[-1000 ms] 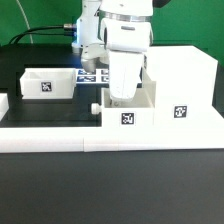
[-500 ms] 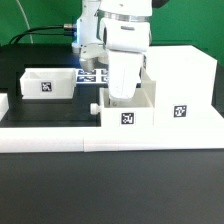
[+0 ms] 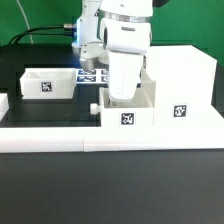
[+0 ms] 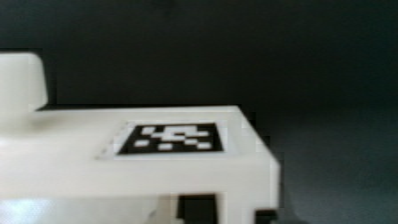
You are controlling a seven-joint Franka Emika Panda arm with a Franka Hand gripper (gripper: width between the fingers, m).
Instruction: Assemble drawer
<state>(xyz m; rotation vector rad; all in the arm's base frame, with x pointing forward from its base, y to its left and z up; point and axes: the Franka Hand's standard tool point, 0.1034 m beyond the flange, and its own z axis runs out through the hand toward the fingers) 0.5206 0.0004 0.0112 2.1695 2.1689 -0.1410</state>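
hand sits low in the tray beside the shell.

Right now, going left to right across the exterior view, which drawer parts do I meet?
First the separate tray, then the knobbed tray, then the tall shell.

Exterior view: the tips of the claw sit hidden inside the near tray, their spacing indeterminate; the arm is cropped by the upper edge and masks part of the marker board. Wrist view: blurred throughout; tag pattern visible.
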